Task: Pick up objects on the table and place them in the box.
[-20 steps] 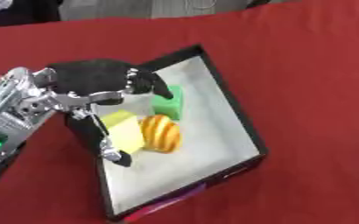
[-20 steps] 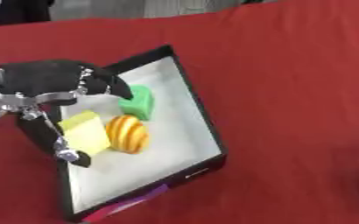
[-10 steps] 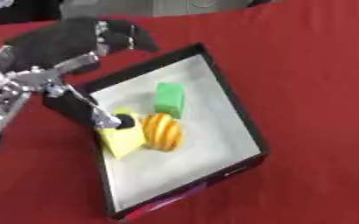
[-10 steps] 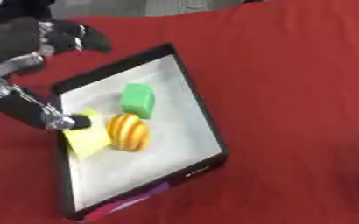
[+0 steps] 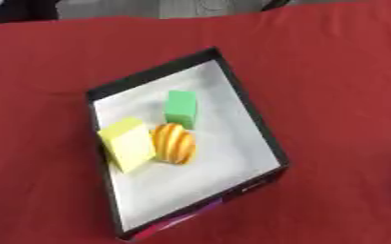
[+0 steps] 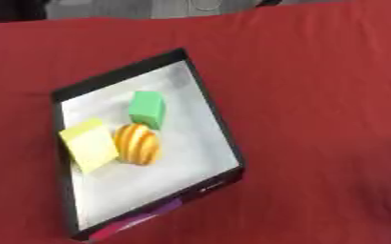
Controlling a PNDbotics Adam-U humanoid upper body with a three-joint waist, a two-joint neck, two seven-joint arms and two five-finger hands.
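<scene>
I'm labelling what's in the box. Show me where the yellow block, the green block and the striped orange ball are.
yellow block (image 5: 130, 147), left eye view, on its broad top face
green block (image 5: 180, 106), left eye view, on its top face
striped orange ball (image 5: 175, 143), left eye view, on its striped middle

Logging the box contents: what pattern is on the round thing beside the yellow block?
Orange and yellow stripes on the round thing, clearest in the left eye view.
</scene>
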